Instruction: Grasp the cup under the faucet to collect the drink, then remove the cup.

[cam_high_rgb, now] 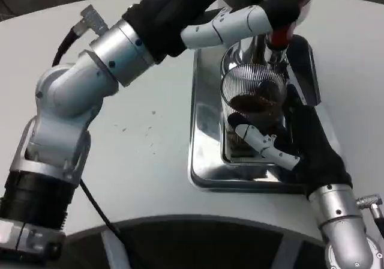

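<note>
Shiny chrome drip tray, on white table. Ribbed clear glass cup with dark drink, under chrome faucet. Right hand grips cup. Left hand on red-tipped lever; grasp unclear.

The cup is a clear, ribbed glass held upright above the drip tray, directly below the faucet with its red tip. A dark brown drink fills its lower part. The shiny metal tray lies on the white table.
</note>
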`<action>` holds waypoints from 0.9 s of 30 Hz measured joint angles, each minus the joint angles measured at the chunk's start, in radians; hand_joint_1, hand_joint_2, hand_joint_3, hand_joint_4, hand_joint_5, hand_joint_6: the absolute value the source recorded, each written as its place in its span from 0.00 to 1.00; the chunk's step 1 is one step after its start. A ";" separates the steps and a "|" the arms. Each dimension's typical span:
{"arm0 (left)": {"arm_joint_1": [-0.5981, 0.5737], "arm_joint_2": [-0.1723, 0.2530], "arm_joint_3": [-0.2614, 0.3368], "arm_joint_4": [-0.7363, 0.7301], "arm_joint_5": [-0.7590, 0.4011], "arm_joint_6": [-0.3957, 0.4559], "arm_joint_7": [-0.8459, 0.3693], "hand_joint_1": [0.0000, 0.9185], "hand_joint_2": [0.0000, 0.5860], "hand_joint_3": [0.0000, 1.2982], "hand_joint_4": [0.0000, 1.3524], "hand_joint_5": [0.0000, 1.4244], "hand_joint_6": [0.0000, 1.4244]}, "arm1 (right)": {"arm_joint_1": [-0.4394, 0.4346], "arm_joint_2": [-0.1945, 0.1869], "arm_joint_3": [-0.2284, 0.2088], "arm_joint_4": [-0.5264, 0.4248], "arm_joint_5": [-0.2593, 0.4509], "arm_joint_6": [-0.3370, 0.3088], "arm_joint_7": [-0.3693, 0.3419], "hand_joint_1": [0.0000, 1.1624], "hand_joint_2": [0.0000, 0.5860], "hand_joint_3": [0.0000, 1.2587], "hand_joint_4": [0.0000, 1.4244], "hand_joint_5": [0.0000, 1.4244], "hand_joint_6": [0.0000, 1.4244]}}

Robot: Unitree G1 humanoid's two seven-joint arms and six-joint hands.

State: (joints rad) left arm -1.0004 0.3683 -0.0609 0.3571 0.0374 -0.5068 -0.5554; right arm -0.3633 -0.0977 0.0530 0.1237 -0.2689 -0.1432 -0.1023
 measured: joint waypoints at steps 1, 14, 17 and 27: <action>0.011 0.000 0.004 -0.017 -0.009 0.006 0.000 0.00 0.21 0.22 0.23 0.24 0.23 | 0.001 0.000 0.001 -0.001 -0.001 0.000 0.000 0.55 0.39 0.04 0.11 0.14 0.02; 0.062 0.009 0.042 -0.162 -0.066 0.087 0.014 0.00 0.22 0.25 0.26 0.26 0.24 | 0.012 0.008 0.013 -0.005 -0.034 -0.002 -0.045 0.59 0.39 0.05 0.15 0.18 0.06; 0.064 0.012 0.042 -0.178 -0.067 0.098 0.014 0.00 0.23 0.26 0.26 0.26 0.24 | 0.013 0.011 0.019 -0.006 -0.046 -0.002 -0.061 0.59 0.39 0.05 0.15 0.19 0.06; 0.105 0.041 0.052 -0.227 -0.072 0.122 0.013 0.00 0.23 0.26 0.27 0.27 0.26 | 0.022 0.033 0.047 -0.005 -0.075 -0.001 -0.117 0.60 0.39 0.11 0.21 0.26 0.11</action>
State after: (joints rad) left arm -0.8955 0.4097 -0.0088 0.1298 -0.0351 -0.3848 -0.5421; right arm -0.3413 -0.0648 0.1002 0.1187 -0.3440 -0.1446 -0.2195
